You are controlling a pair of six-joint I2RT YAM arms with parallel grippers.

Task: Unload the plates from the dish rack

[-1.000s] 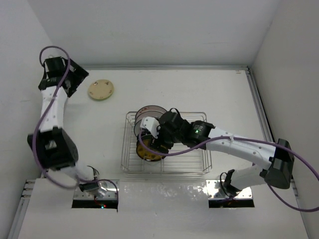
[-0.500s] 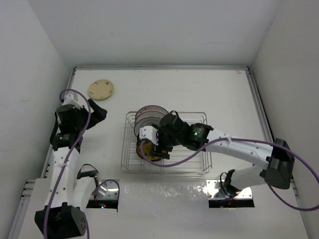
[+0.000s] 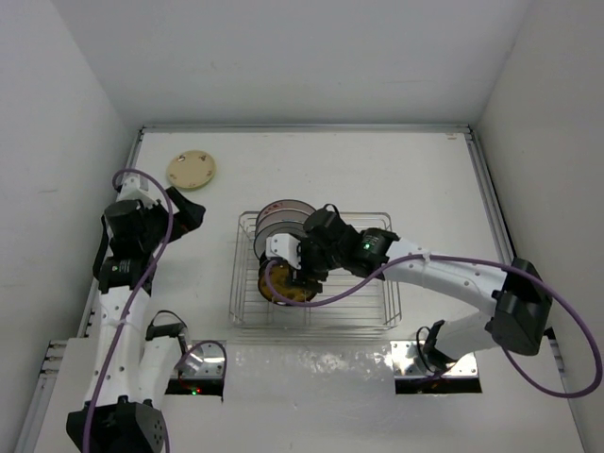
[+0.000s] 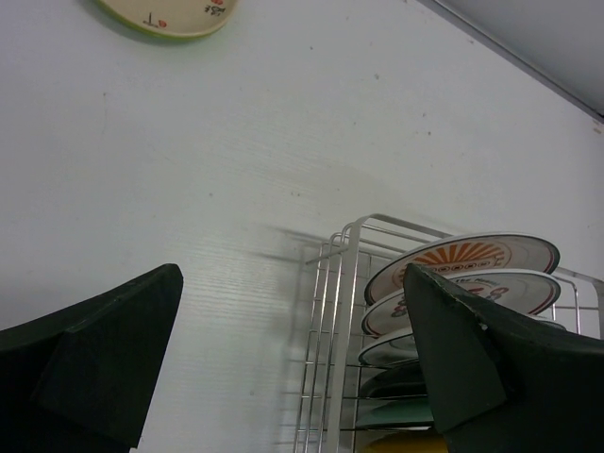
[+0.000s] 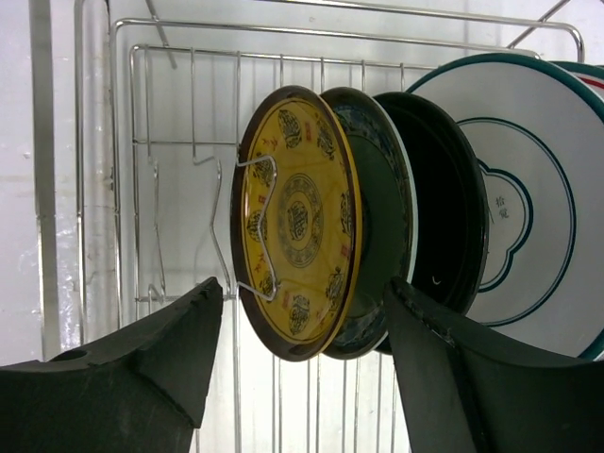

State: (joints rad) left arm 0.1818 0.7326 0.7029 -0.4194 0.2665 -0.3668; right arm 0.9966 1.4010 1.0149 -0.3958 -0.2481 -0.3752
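The dish rack (image 3: 373, 307) holds several plates standing on edge. In the right wrist view they are a yellow patterned plate (image 5: 297, 222), a teal plate (image 5: 382, 198), a black plate (image 5: 444, 217) and a white plate with teal rings (image 5: 528, 208). My right gripper (image 5: 302, 377) is open, its fingers straddling the lower edges of the yellow and teal plates without touching; it shows over the rack in the top view (image 3: 283, 269). My left gripper (image 4: 293, 377) is open and empty, left of the rack (image 4: 340, 311); it also shows in the top view (image 3: 189, 212). A tan plate (image 3: 192, 171) lies flat on the table.
White walls enclose the table on the left, back and right. The tan plate's edge shows at the top of the left wrist view (image 4: 170, 11). Orange-patterned white plates (image 4: 462, 257) stand at the rack's far end. The rack's right half holds no plates.
My left arm swung from the far back-left corner down toward the rack's left side, then settled. My right gripper shifted slightly at the yellow plate.
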